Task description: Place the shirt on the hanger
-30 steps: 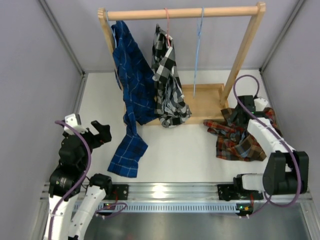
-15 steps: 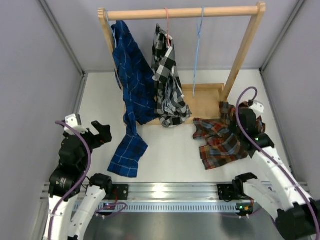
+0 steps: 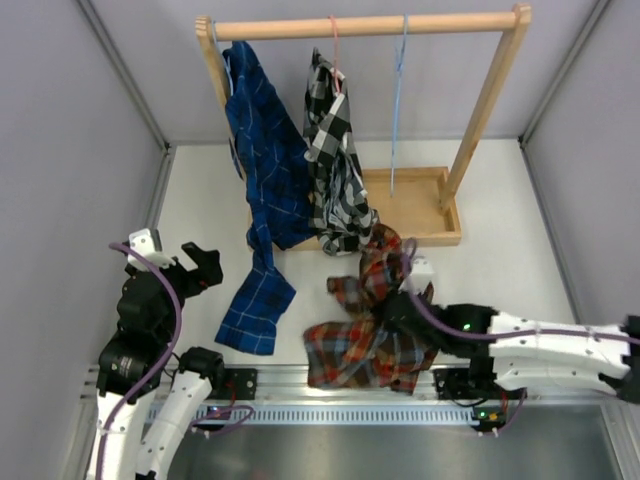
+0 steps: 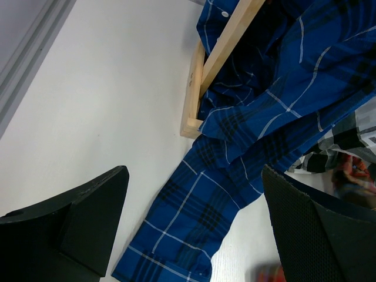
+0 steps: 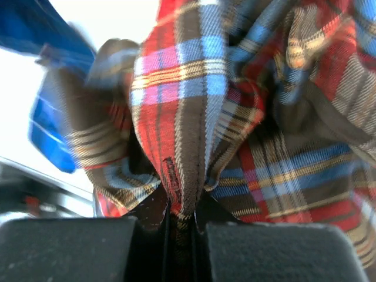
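- While the right claw (image 5: 181, 214) clenches a fold of the red-orange, brown and blue plaid shirt (image 3: 372, 320), it sits bunched near the front edge of the white counter (image 3: 200, 200).
- Long axis runs from wooden rack base (image 3: 425, 215) toward the arms; collar hidden in folds.
- Thin light blue wire hanger (image 3: 397, 100) hangs hook-up.
- Left claw (image 4: 194, 223) gapes, released.

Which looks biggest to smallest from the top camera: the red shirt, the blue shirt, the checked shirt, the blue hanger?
1. Blue shirt, the longest.
2. Red shirt and checked shirt: too close to rank, and the red one is bunched up.
3. Blue hanger, just a thin wire.
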`<action>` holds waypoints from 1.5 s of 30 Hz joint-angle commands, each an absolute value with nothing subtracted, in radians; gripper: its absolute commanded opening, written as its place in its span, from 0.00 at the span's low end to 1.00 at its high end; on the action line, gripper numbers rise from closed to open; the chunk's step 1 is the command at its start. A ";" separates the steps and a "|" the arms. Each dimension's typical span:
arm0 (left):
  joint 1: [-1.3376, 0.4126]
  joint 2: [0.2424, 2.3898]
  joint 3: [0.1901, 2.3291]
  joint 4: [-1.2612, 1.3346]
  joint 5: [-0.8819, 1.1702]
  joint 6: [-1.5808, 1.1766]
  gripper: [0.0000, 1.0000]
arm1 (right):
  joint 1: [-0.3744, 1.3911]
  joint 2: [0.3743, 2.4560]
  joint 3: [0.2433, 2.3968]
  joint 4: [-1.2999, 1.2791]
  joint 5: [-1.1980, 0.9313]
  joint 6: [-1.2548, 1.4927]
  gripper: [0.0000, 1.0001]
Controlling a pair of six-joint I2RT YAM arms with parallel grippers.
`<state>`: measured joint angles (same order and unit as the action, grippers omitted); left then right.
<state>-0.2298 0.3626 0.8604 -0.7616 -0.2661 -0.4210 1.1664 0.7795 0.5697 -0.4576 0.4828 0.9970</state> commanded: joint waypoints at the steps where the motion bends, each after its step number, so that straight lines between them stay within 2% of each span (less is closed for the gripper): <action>1: -0.232 0.353 0.859 -0.710 -0.262 -0.425 0.98 | 1.397 0.978 0.659 -0.449 0.843 1.288 0.00; 3: -0.232 0.351 0.857 -0.709 -0.264 -0.425 0.98 | 1.494 1.069 0.708 -0.421 0.911 1.324 0.03; 4: -0.232 0.350 0.856 -0.709 -0.264 -0.425 0.98 | 1.517 1.159 0.733 -0.404 0.922 1.325 0.24; 6: -0.232 0.353 0.857 -0.709 -0.262 -0.425 0.98 | 1.558 1.279 0.851 -0.455 0.946 1.322 0.53; 7: -0.232 0.353 0.857 -0.709 -0.262 -0.423 0.98 | 1.568 1.304 0.894 -0.500 0.963 1.318 0.85; 8: -0.233 0.353 0.857 -0.710 -0.264 -0.423 0.98 | 1.578 1.324 0.937 -0.608 0.998 1.309 0.99; 11: -0.235 0.347 0.857 -0.710 -0.265 -0.425 0.98 | 1.578 1.296 1.026 -0.672 0.994 1.117 1.00; 14: -0.236 0.345 0.856 -0.709 -0.265 -0.425 0.98 | 1.520 1.159 0.994 -0.701 0.924 1.020 1.00; 16: -0.235 0.344 0.857 -0.709 -0.265 -0.423 0.98 | 1.458 1.024 0.902 -0.710 0.867 1.015 0.99; 18: -0.235 0.345 0.856 -0.707 -0.262 -0.425 0.98 | 1.303 0.906 0.795 -0.703 0.801 0.987 0.97; 22: -0.236 0.345 0.854 -0.709 -0.258 -0.425 0.98 | 1.041 0.805 0.694 -0.645 0.660 0.754 0.92; 25: -0.236 0.350 0.854 -0.706 -0.252 -0.426 0.98 | 0.775 0.782 0.635 -0.527 0.429 0.585 0.89; 26: -0.236 0.353 0.854 -0.706 -0.252 -0.425 0.98 | 0.630 0.790 0.618 -0.487 0.234 0.546 0.87; 27: -0.236 0.353 0.854 -0.706 -0.250 -0.425 0.98 | 0.576 0.826 0.589 -0.447 0.144 0.520 0.85; 28: -0.236 0.353 0.854 -0.704 -0.249 -0.425 0.98 | 0.539 0.853 0.580 -0.380 0.027 0.479 0.82; 32: -0.236 0.354 0.853 -0.703 -0.244 -0.423 0.98 | 0.523 0.983 0.583 -0.264 -0.060 0.430 0.80; 34: -0.236 0.354 0.853 -0.703 -0.242 -0.422 0.98 | 0.523 1.064 0.592 -0.223 -0.096 0.408 0.75; 37: -0.236 0.359 0.853 -0.701 -0.242 -0.422 0.98 | 0.522 1.129 0.591 -0.131 -0.136 0.400 0.58; 41: -0.236 0.357 0.853 -0.699 -0.241 -0.420 0.98 | 0.523 1.109 0.578 -0.071 -0.143 0.396 0.39; 42: -0.236 0.359 0.853 -0.699 -0.239 -0.420 0.98 | 0.523 1.092 0.584 -0.072 -0.143 0.391 0.30; 43: -0.236 0.357 0.853 -0.699 -0.239 -0.420 0.98 | 0.522 1.079 0.587 -0.081 -0.140 0.379 0.02; 45: -0.236 0.359 0.853 -0.699 -0.238 -0.420 0.98 | 0.522 1.011 0.592 -0.101 -0.137 0.379 0.00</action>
